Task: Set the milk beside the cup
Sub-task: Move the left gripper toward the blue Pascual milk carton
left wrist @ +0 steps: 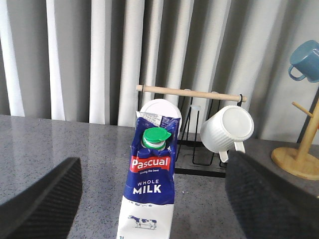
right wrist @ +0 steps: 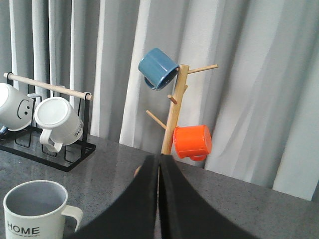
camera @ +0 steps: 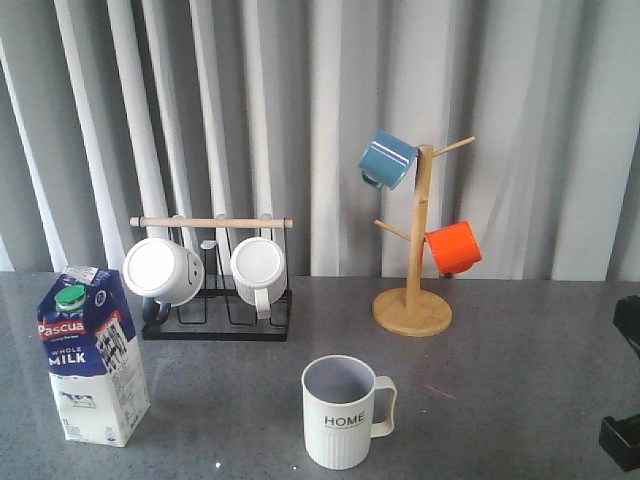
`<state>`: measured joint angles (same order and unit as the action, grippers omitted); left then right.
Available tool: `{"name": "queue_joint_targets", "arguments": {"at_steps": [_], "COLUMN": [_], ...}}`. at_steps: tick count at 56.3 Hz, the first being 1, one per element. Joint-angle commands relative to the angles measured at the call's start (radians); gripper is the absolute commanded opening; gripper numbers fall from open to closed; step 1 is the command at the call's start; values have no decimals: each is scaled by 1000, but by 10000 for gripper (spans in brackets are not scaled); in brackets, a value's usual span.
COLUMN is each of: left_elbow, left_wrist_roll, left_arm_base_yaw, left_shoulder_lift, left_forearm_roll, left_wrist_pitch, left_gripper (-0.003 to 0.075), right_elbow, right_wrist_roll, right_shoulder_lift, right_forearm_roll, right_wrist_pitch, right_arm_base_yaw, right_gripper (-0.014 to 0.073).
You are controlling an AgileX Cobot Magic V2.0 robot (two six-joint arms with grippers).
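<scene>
The front view cut off the right gripper (camera: 628, 400) to dark pieces at the frame's right edge and showed nothing of the left gripper (left wrist: 149, 199), which appeared only in its own wrist view, fingers (left wrist: 42, 204) spread wide with the milk (left wrist: 149, 189) standing between them, untouched. The carton's base fell below that frame. In the right wrist view the fingers (right wrist: 144, 199) were pressed together with nothing between them, hiding part of the wooden tree's (right wrist: 173, 114) base. The milk (camera: 92, 355) stood upright at the table's (camera: 500, 340) front left, well apart from the cup (camera: 343, 410), which stood near the front centre, handle to the right. The cup (right wrist: 36, 211) was empty, its inside grey; its lower part was cut off in the wrist view. Two white mugs (camera: 165, 270) lay on their sides in the black rack (camera: 215, 325), a smiley face on one visible only from the right wrist. A blue mug (camera: 386, 158) and an orange mug (camera: 453, 247) hung on the tree.
</scene>
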<state>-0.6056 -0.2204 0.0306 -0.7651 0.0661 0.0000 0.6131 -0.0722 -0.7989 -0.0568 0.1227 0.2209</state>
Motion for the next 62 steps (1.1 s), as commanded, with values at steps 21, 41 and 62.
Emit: {"name": "queue_joint_targets", "arguments": {"at_steps": [21,41,62], "left_elbow": [-38,-190,-206], "left_wrist_roll": [-8,-10,-8], "left_arm_base_yaw": [3,3,3], "left_shoulder_lift": [-30,-187,-191], "left_forearm_roll": [-3,-2,-2], "left_wrist_pitch": [-49,-116,-160], "left_gripper": [573,634,602], "right_elbow": [26,26,26], "right_wrist_roll": [-8,-8,-8], "right_shoulder_lift": [8,8,8], "right_forearm_roll": [-3,-3,-3], "right_wrist_pitch": [65,65,65], "right_arm_base_yaw": [-5,-5,-5], "right_gripper": [-8,-8,-8]}}
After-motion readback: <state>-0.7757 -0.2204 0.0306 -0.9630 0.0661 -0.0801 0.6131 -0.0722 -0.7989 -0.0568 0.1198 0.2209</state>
